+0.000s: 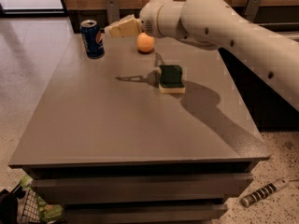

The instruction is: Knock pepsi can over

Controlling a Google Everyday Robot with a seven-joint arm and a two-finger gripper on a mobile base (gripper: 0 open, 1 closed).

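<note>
The pepsi can point(92, 38), dark blue with a silver top, stands upright near the far left corner of the grey table point(93, 125). My gripper point(112, 30) reaches in from the right on a large white arm, its cream fingers pointing left at the can's upper part, a short gap away from it and above the table. An orange point(145, 42) sits just behind and below the wrist. A green-topped yellow sponge point(171, 78) lies in the middle of the table.
A wooden wall with metal brackets point(111, 6) runs behind the table. A cylindrical tool point(264, 192) lies on the floor at the lower right. A wire basket point(28, 209) with green items stands at the lower left by the table base.
</note>
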